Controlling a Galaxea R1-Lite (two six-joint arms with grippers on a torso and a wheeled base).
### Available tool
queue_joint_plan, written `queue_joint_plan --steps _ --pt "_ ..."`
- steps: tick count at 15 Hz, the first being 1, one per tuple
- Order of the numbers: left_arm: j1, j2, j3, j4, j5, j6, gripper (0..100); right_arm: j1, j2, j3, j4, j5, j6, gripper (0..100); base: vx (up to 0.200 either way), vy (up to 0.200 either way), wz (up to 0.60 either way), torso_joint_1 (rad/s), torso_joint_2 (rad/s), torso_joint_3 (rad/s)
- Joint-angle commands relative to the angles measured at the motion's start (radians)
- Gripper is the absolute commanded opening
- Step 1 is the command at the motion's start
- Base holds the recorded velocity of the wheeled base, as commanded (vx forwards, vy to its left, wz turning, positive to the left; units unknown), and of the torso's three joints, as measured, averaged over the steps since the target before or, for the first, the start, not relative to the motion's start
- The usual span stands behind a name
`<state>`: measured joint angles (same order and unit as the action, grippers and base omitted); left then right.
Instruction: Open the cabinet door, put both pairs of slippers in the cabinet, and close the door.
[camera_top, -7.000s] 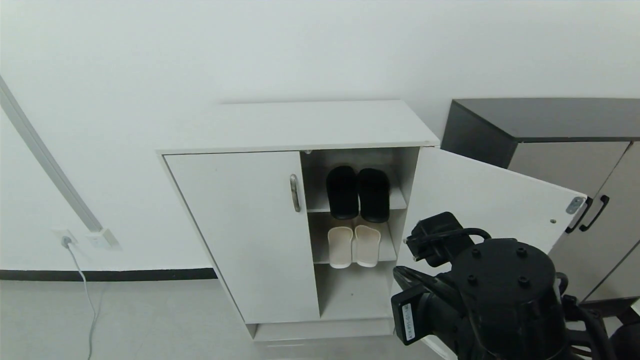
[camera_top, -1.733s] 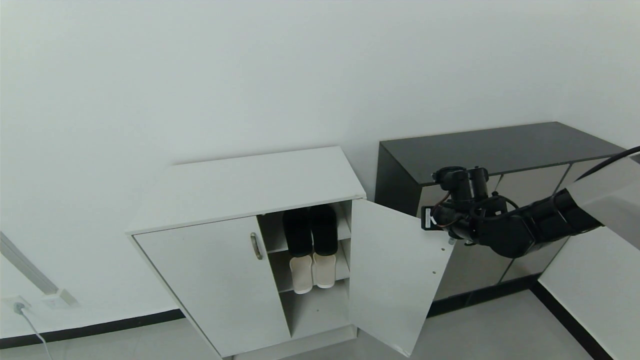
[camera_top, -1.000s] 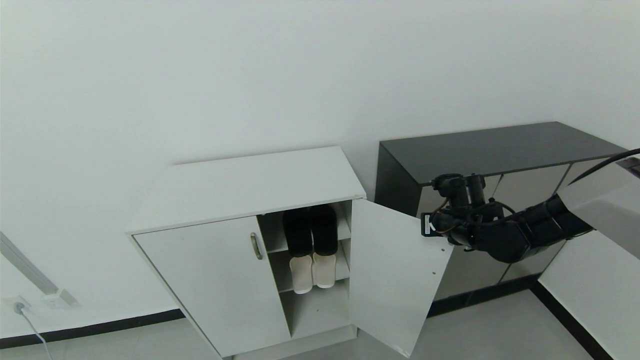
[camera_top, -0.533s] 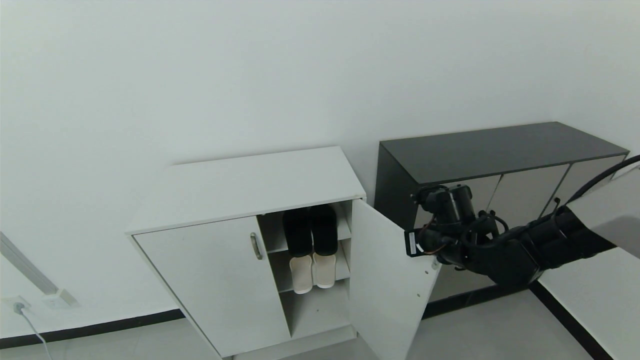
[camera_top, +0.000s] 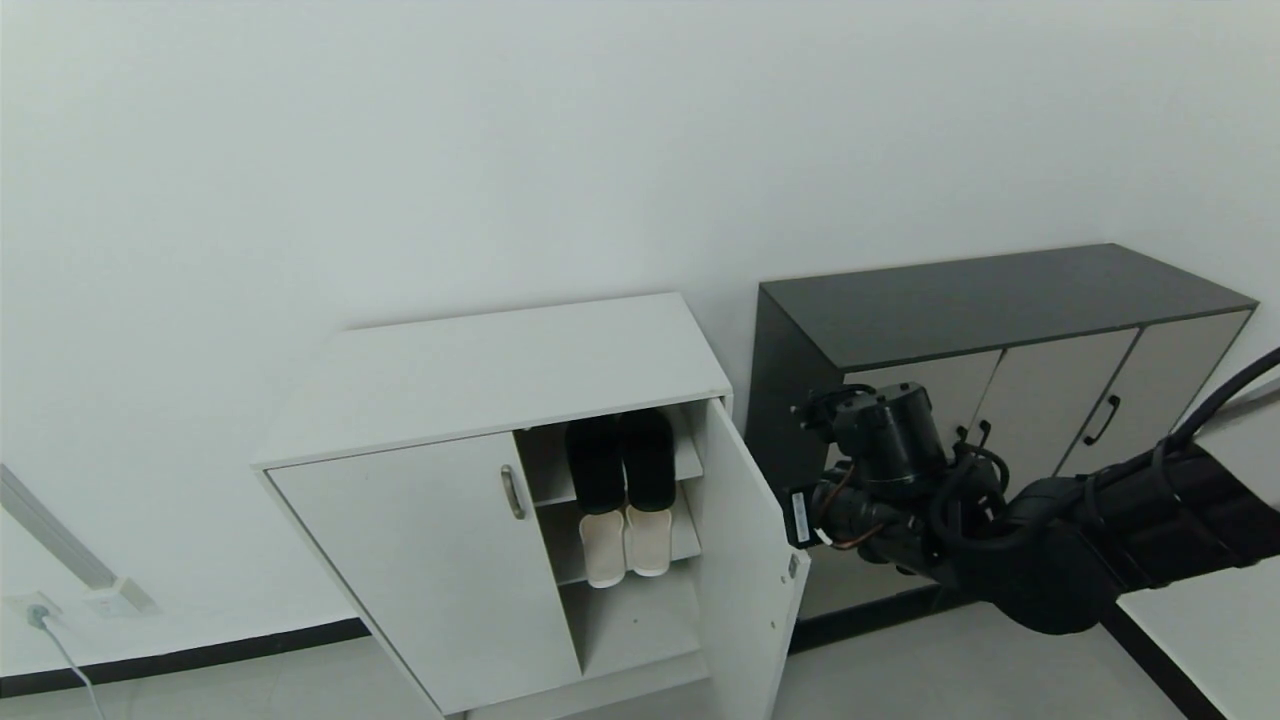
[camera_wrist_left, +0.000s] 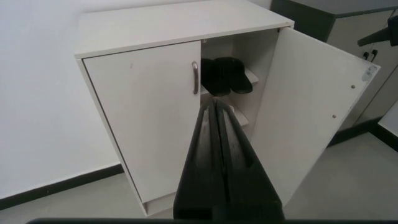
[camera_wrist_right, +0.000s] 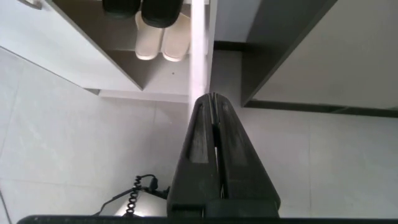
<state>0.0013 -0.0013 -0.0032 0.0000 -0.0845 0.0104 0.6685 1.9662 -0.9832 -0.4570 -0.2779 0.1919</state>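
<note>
Closed right tool (camera_wrist_right: 213, 98) at half-shut door (camera_top: 745, 560) free edge: risks slipping off the thin edge, leaving door ajar. Left tool (camera_wrist_left: 216, 102) closed too, well clear.

Your carriers, listed from the ground up. Floor (camera_top: 250, 690): grey, bearing the white cabinet (camera_top: 500, 375) against the wall and, just beside it on your right, a dark cabinet (camera_top: 1000, 300). Inside the white cabinet, seen past its open right door (camera_top: 745, 560), you have three levels. Upper shelf (camera_top: 548, 488): one pair of black slippers (camera_top: 622, 460), lying side by side and touching. Middle shelf (camera_top: 685, 540): one pair of white slippers (camera_top: 625, 545), side by side, directly under the black pair. Bottom board (camera_top: 640, 630): the lowest level, just above the floor.
</note>
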Motion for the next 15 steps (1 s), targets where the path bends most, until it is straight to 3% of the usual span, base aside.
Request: queue_joint_plan --steps 1,9,12,15 --pt "0.000 0.001 0.000 0.000 0.000 0.000 0 0.002 -0.029 0.032 -0.006 0.006 -0.003 0 0.000 0.000 0.00 0.000 0.00 0.000" --pt "-0.001 0.001 0.000 0.000 0.000 0.000 0 0.031 -0.056 0.074 -0.037 0.005 -0.019 0 0.000 0.000 0.00 0.000 0.00 0.000" --pt "-0.001 0.001 0.000 0.000 0.000 0.000 0 0.031 -0.056 0.077 -0.038 0.006 -0.019 0 0.000 0.000 0.60 -0.002 0.00 0.001" --pt "0.000 0.001 0.000 0.000 0.000 0.000 0 0.029 -0.056 0.077 -0.038 0.006 -0.020 0 0.000 0.000 0.00 0.000 0.00 0.000"
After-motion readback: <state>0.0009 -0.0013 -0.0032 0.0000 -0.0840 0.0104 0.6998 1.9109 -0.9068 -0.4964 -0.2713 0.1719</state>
